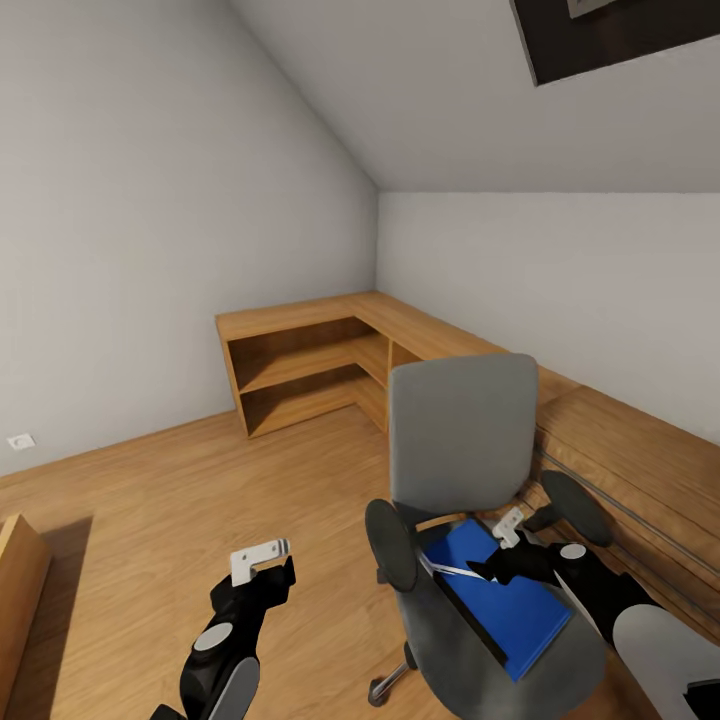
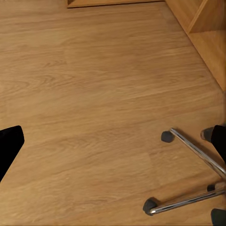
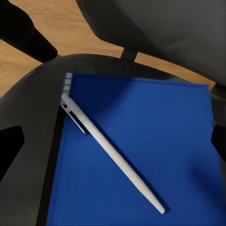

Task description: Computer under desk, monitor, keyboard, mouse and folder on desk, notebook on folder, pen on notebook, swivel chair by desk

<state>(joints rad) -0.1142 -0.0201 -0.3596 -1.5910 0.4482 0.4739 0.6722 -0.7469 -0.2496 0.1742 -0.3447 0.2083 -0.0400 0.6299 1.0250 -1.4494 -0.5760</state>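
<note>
The swivel chair [image 1: 463, 430] has a grey seat and back and stands at the lower right of the head view, by the wooden wall unit. On its seat [image 3: 28, 179] lies the bright blue folder [image 1: 505, 605] [image 3: 150, 141]. The thin white pen [image 1: 452, 571] [image 3: 113, 157] rests diagonally on the folder. My right gripper [image 1: 508, 530] hovers just above the folder, open, its dark fingers [image 3: 9, 146] wide apart on either side. My left gripper [image 1: 262, 560] hangs open over the bare floor left of the chair. The chair's chrome base [image 2: 193, 150] appears in the left wrist view.
A low light-wood L-shaped shelf unit [image 1: 300, 370] runs along the sloped walls behind the chair. Another wooden piece [image 1: 15, 590] juts in at the lower left. A wall socket [image 1: 20, 440] and a skylight [image 1: 620, 30] are visible. Open wood floor [image 1: 180, 500] lies to the left.
</note>
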